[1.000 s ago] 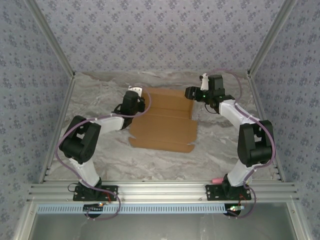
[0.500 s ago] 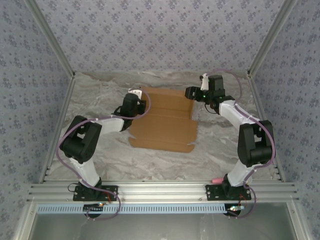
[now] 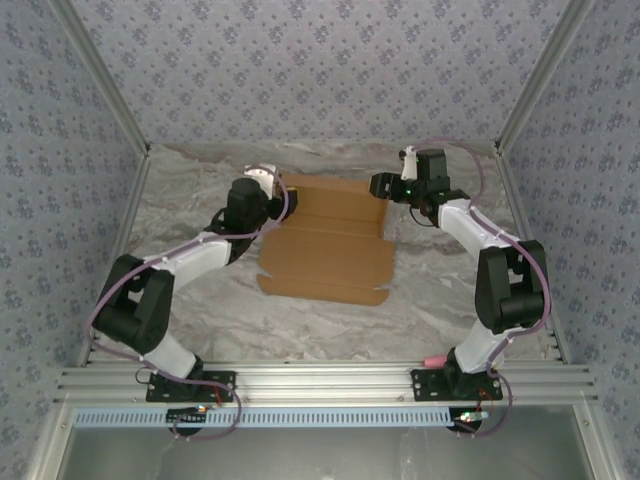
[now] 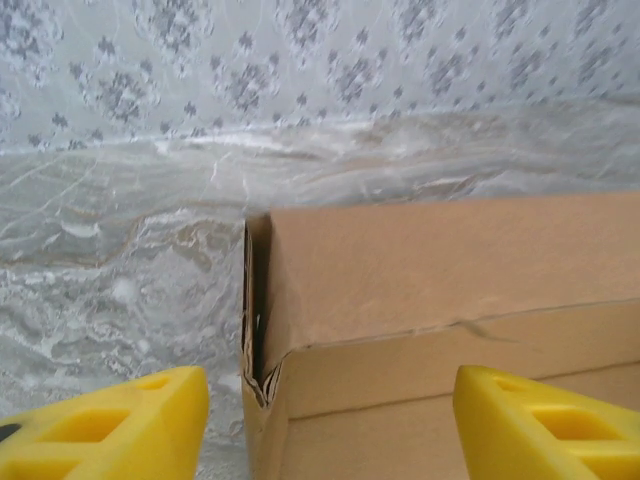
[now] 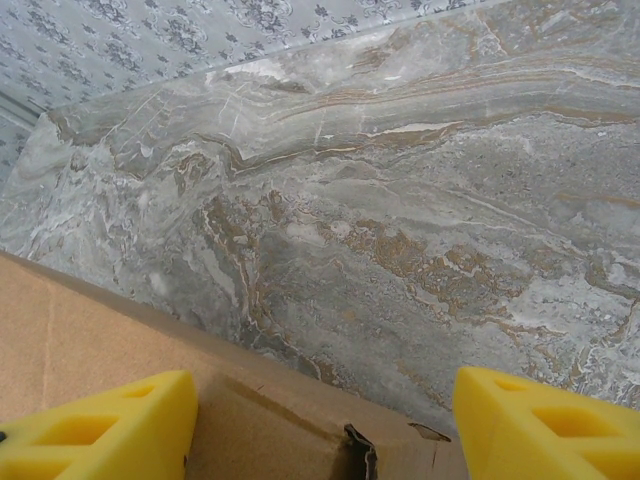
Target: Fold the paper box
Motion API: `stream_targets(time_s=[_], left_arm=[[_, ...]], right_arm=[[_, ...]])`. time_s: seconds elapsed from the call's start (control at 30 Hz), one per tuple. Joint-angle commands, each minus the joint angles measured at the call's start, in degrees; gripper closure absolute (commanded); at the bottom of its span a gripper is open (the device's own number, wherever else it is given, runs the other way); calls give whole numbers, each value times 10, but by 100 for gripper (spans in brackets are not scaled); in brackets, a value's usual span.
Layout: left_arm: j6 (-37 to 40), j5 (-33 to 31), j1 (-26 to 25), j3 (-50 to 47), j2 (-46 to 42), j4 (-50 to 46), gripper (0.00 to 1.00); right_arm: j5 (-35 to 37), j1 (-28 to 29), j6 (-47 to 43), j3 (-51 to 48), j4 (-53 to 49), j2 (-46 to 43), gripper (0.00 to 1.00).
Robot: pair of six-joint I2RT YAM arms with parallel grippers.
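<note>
Cardboard paper box [image 3: 330,240] lay far-wall-up on bench [image 3: 440,290]; left end effector [image 4: 325,420] and right end effector [image 5: 325,425] stood spread, empty. Judged mid wall-fold; next needed left gripper backed off corner

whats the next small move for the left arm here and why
Probably ease the left gripper back, away from the raised far-left corner of the paper box: its jaws stand open with that half-folded wall edge between and ahead of them, nothing held. The right gripper is open too, at the far-right corner.
</note>
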Motion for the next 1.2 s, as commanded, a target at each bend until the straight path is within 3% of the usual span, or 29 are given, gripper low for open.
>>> stream_targets(time_s=[0.0, 0.2, 0.43, 0.93, 1.17], left_arm=[[-27, 61, 19, 13, -26, -22, 31], [-76, 126, 67, 100, 20, -97, 32], [-87, 150, 86, 179, 92, -182, 35], [-94, 161, 96, 150, 125, -185, 59], [-96, 166, 96, 139, 132, -184, 63]], right_arm=[[7, 1, -21, 1, -68, 20, 31], [5, 2, -22, 0, -67, 23, 31], [6, 4, -23, 0, -67, 24, 31], [8, 6, -26, 0, -69, 29, 31], [9, 7, -27, 18, -73, 28, 31]])
